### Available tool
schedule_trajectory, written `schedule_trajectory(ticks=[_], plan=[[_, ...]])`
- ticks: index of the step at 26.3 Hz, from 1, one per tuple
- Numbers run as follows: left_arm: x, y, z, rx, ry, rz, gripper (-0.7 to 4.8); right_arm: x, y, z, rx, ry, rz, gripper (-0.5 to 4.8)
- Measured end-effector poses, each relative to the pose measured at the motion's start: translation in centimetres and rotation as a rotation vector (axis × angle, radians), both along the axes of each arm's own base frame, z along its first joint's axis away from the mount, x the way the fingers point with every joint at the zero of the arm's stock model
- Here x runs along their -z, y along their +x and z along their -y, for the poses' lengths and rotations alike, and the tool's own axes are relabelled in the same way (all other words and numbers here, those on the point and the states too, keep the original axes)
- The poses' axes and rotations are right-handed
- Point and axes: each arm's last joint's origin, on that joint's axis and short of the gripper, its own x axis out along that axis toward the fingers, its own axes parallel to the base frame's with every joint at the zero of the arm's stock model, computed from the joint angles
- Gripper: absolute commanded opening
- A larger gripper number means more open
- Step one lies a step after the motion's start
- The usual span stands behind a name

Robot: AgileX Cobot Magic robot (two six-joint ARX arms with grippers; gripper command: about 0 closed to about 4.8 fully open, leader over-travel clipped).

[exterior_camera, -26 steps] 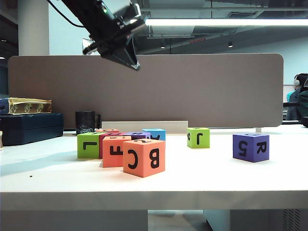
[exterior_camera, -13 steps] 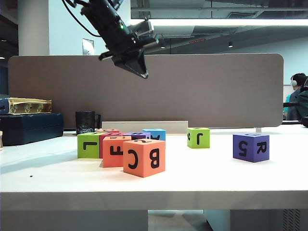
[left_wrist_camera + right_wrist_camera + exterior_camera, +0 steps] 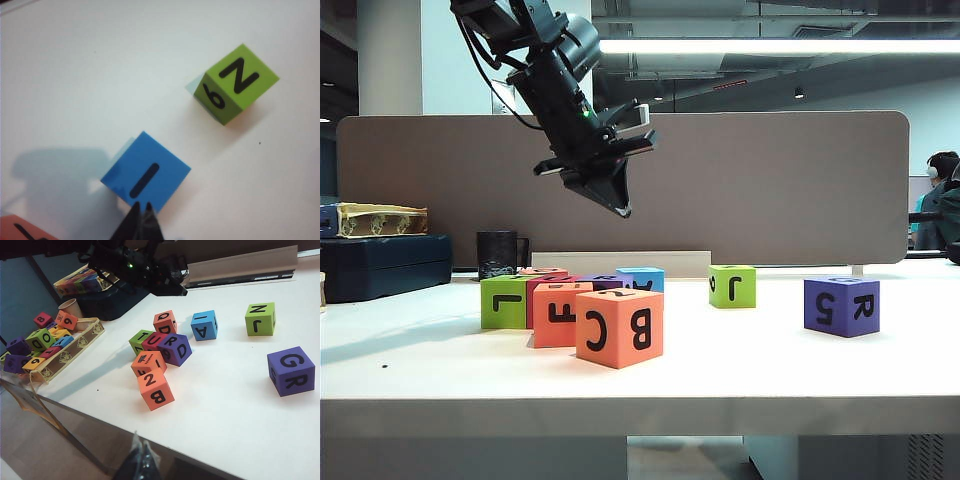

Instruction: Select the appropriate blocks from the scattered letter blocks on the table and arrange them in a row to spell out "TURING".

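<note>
My left gripper (image 3: 620, 205) hangs shut and empty in the air above the cluster of blocks. In the left wrist view its tips (image 3: 142, 206) sit over the near edge of the blue block (image 3: 146, 179) marked I, well above it. The lime green block (image 3: 235, 82) marked N, 9 and J lies apart from it on the table (image 3: 770, 370). A purple block (image 3: 841, 305) marked R, 5 and G stands far right. A lime green block (image 3: 140, 340), a magenta one (image 3: 156, 341) and a purple one (image 3: 175, 349) crowd together. My right gripper (image 3: 140, 440) is shut and empty off the table's front edge.
An orange cube marked C and B (image 3: 619, 326) and an orange F cube (image 3: 558, 314) stand in front of the cluster. A black mug (image 3: 500, 252) and dark case (image 3: 385, 262) sit at the back left. A tray (image 3: 60, 347) holds several more blocks.
My left arm has swung down and to the right from the top of the exterior view, still shut. No block has moved.
</note>
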Motion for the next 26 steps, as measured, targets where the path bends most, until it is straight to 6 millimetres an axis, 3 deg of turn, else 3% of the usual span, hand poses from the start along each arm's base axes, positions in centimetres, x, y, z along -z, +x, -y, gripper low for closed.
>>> schedule_trajectory(ticks=[2, 3, 7, 8, 10, 11, 12, 15, 19, 26], plan=[[0.2, -0.1, 0.1, 0.003, 0.006, -0.011, 0.68, 0.0, 0.0, 0.0, 0.0, 0.0, -0.001, -0.01], [0.2, -0.1, 0.1, 0.006, 0.008, -0.01, 1.21, 0.0, 0.0, 0.0, 0.0, 0.0, -0.001, -0.01], [0.2, -0.2, 0.3, 0.061, 0.047, 0.024, 1.37, 0.0, 0.0, 0.0, 0.0, 0.0, -0.001, -0.01], [0.2, -0.3, 0.6, 0.095, 0.07, 0.043, 1.72, 0.0, 0.0, 0.0, 0.0, 0.0, -0.001, -0.01], [0.1, -0.5, 0.9, 0.156, 0.111, 0.079, 3.7, 0.0, 0.0, 0.0, 0.0, 0.0, -0.001, -0.01], [0.1, -0.5, 0.9, 0.183, 0.129, 0.096, 4.27, 0.0, 0.0, 0.0, 0.0, 0.0, -0.001, -0.01], [0.2, -0.5, 1.0, 0.212, 0.152, 0.115, 4.46, 0.0, 0.0, 0.0, 0.0, 0.0, -0.001, -0.01], [1.1, -0.2, 1.1, 0.26, 0.192, 0.131, 4.79, 0.0, 0.0, 0.0, 0.0, 0.0, -0.002, -0.01], [3.4, 0.4, 1.4, 0.332, 0.249, 0.113, 4.79, 0.0, 0.0, 0.0, 0.0, 0.0, -0.003, -0.01], [5.9, 1.4, 1.9, 0.359, 0.252, 0.12, 4.79, 0.0, 0.0, 0.0, 0.0, 0.0, -0.003, -0.01]])
